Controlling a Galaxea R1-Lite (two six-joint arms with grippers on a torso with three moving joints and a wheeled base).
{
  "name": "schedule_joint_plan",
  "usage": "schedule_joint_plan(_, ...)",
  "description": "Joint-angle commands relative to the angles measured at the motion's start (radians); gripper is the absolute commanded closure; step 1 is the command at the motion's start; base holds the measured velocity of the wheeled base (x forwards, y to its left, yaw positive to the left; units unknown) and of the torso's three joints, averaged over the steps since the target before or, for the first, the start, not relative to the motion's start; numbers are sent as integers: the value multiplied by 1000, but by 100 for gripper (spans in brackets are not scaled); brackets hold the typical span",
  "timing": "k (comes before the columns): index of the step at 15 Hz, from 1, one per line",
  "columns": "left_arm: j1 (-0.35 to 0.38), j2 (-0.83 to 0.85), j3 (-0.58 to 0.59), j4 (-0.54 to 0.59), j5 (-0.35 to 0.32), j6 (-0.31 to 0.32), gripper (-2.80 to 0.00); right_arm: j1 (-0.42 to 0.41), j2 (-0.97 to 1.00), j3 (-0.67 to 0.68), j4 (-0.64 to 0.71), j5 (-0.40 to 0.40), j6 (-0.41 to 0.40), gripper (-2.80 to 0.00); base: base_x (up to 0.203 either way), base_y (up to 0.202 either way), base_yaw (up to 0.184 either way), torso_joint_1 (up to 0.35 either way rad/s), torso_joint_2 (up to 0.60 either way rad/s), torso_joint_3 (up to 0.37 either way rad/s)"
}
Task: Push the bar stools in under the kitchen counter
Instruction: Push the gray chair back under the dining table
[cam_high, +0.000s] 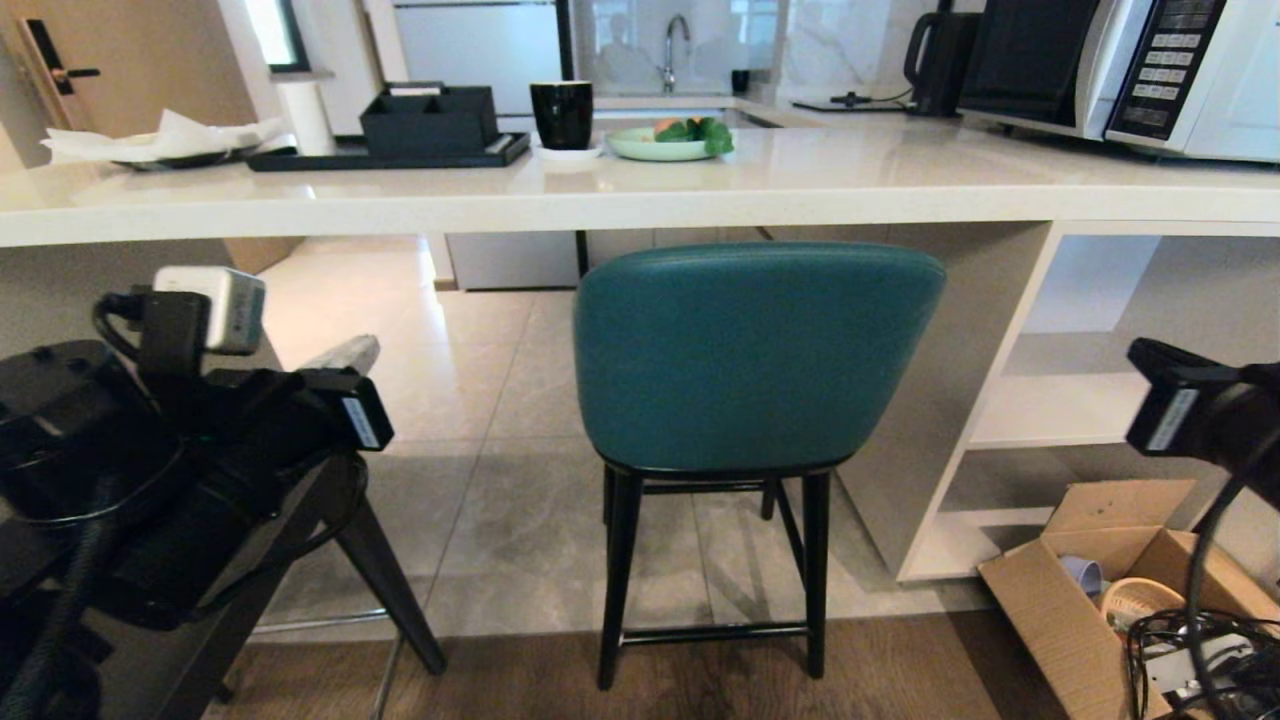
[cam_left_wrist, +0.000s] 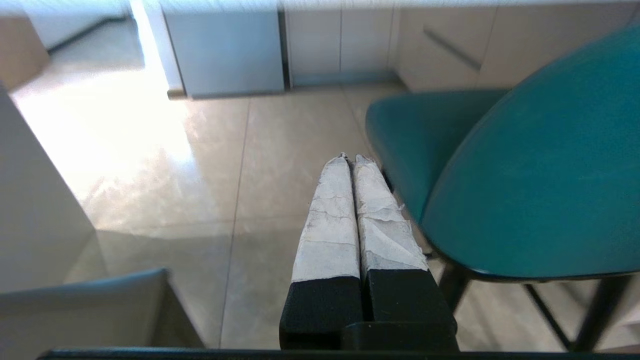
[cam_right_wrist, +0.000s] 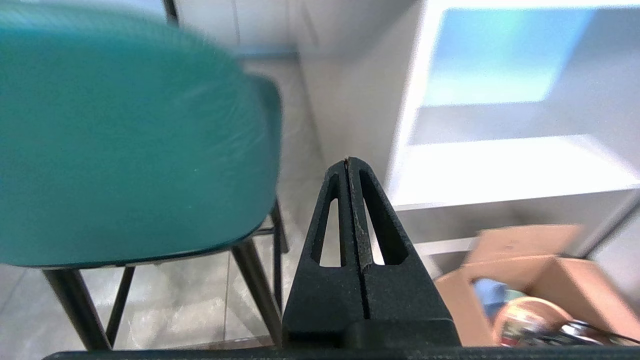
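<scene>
The teal bar stool (cam_high: 750, 350) stands in the middle of the head view, its curved back just below the front edge of the white kitchen counter (cam_high: 800, 185). The grey stool shows only as dark legs (cam_high: 395, 590) at the lower left, mostly hidden behind my left arm. A corner of its grey seat (cam_left_wrist: 85, 315) shows in the left wrist view. My left gripper (cam_left_wrist: 350, 159) is shut and empty, hanging beside the teal stool (cam_left_wrist: 540, 175) on its left, apart from it. My right gripper (cam_right_wrist: 348, 160) is shut and empty, to the right of the teal stool (cam_right_wrist: 125, 135).
An open cardboard box (cam_high: 1120, 590) of odds and ends sits on the floor at the lower right, before white open shelves (cam_high: 1060, 410). On the counter are a black tray (cam_high: 400, 150), a black mug (cam_high: 561, 113), a green plate (cam_high: 650, 150) and a microwave (cam_high: 1130, 60).
</scene>
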Motion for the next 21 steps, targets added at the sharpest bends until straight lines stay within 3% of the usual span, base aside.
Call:
schedule_joint_plan(1, -5, -298, 15, 137, 13, 2, 0, 2, -266, 2, 135, -2, -1, 0, 0, 0, 0, 0, 0, 0)
schedule_joint_plan(6, 128, -797, 42, 545, 20, 4, 0, -15, -686, 19, 567, -2, 2, 0, 0, 0, 0, 0, 0, 0)
schedule_joint_plan(8, 172, -960, 46, 667, -8, 5, 0, -22, -769, 64, 619, -2, 2, 0, 0, 0, 0, 0, 0, 0)
schedule_joint_plan(12, 265, -1195, 46, 1036, -81, -7, 0, -51, -883, 119, 676, 3, 2, 0, 0, 0, 0, 0, 0, 0)
schedule_joint_plan(15, 340, -1246, 132, 1009, -101, 26, 0, -67, -940, 151, 707, -22, 6, 0, 0, 0, 0, 0, 0, 0)
schedule_joint_plan(18, 369, -1414, 190, 1165, -129, 105, 0, -67, -941, 170, 695, -24, -1, 0, 0, 0, 0, 0, 0, 0)
schedule_joint_plan(20, 375, -1482, 221, 1311, -130, 98, 0, -67, -939, 210, 694, -25, -1, 0, 0, 0, 0, 0, 0, 0)
schedule_joint_plan(21, 376, -1482, 246, 1299, -115, 72, 0, -67, -939, 243, 693, -26, -2, 0, 0, 0, 0, 0, 0, 0)
